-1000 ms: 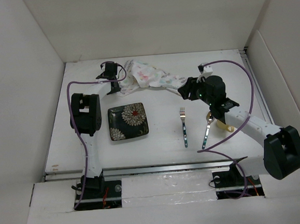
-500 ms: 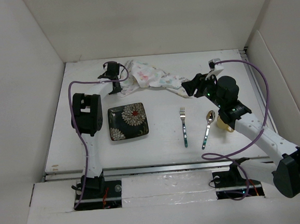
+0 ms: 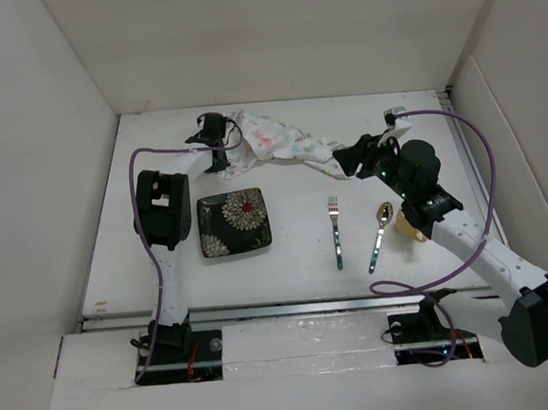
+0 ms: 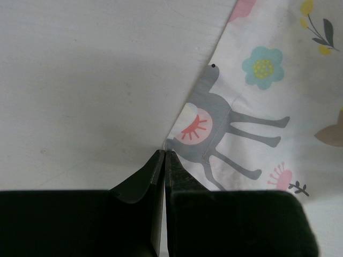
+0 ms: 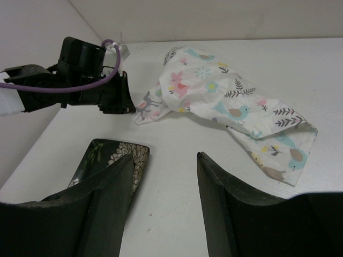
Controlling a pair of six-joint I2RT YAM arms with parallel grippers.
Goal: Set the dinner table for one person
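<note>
1. At the far side of the large, flat, plain white dinner table (image 3: 297,260), a crumpled white cloth placemat printed with pastel animals and flowers (image 3: 283,140) lies bunched into a strip. Its long axis runs from far left to nearer right.
2. The left gripper (image 4: 164,155) is at the strip's left end. Its jaws are pressed together, and their tips meet right at a corner of the cloth. Whether any fabric is caught between them cannot be told.
3. The right gripper (image 5: 163,160) hovers near the strip's right end, jaws apart and empty, looking along the cloth toward the other arm.
4. Each arm is nearest its own end, so flattening the placemat probably calls for drawing the two ends apart along that axis.
5. Closer to the arms lie a dark square plate with white flowers (image 3: 234,223), a metal fork (image 3: 336,230) and a metal spoon (image 3: 380,235).
</note>
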